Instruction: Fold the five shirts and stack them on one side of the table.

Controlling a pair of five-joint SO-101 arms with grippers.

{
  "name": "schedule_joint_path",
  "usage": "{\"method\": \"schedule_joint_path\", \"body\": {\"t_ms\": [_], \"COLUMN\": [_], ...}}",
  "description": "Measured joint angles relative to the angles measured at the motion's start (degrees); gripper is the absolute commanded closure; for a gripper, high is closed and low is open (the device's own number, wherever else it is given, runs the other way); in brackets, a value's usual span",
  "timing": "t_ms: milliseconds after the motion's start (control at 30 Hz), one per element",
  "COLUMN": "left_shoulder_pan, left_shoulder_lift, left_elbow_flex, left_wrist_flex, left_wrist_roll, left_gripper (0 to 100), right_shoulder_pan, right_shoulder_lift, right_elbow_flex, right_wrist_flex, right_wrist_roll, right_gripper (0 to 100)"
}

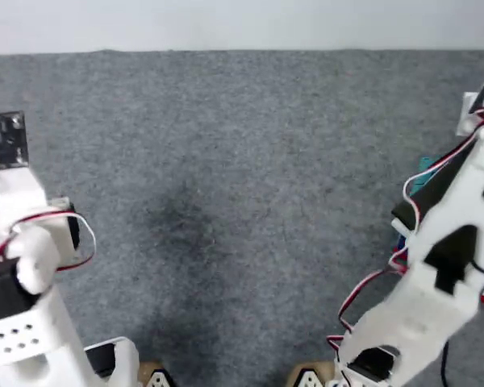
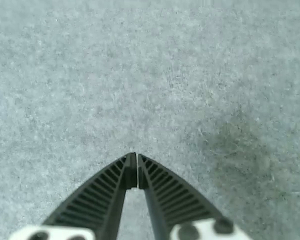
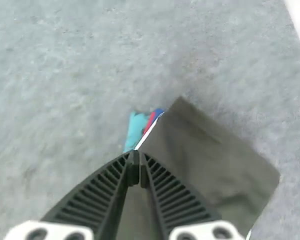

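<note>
Folded shirts (image 3: pixel 215 155) lie stacked at the surface's (image 1: pixel 226 161) right side, a dark one on top; I judge them soft, light and limp, best pinched at a folded edge; left end effector (image 2: pixel 136 170) and right end effector (image 3: pixel 134 167) are both closed, empty.

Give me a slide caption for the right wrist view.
Right gripper, shut, over the edge of a stack of folded shirts, dark olive on top, on the grey table.
</note>
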Motion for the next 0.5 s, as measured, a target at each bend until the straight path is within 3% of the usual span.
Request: {"method": "schedule_joint_path", "body": {"t_ms": [200, 300, 400, 500], "left_shoulder_pan": [0.0, 0.0, 0.3, 3.1], "left_shoulder_lift": [-6.9, -11.3, -17.1, -23.0], "left_elbow_flex": [6.3, 13.1, 21.1, 30.2], "left_wrist_flex": [-4.9, -9.8, -15.5, -20.1], "left_wrist_roll": [0.9, 5.1, 10.7, 11.9], "left_gripper": [99, 99, 99, 99], "right_shoulder_pan": [-3.6, -4.0, -4.4, -4.4], "right_shoulder_lift": [-22.3, -31.9, -40.8, -49.9], "right_elbow_flex": [30.2, 44.2, 58.5, 72.5], "right_wrist_flex": [0.0, -0.8, -5.7, -12.4], "right_wrist_roll": [-5.3, -8.6, -10.8, -12.5], "right_gripper": [99.0, 99.0, 99.0, 99.0]}}
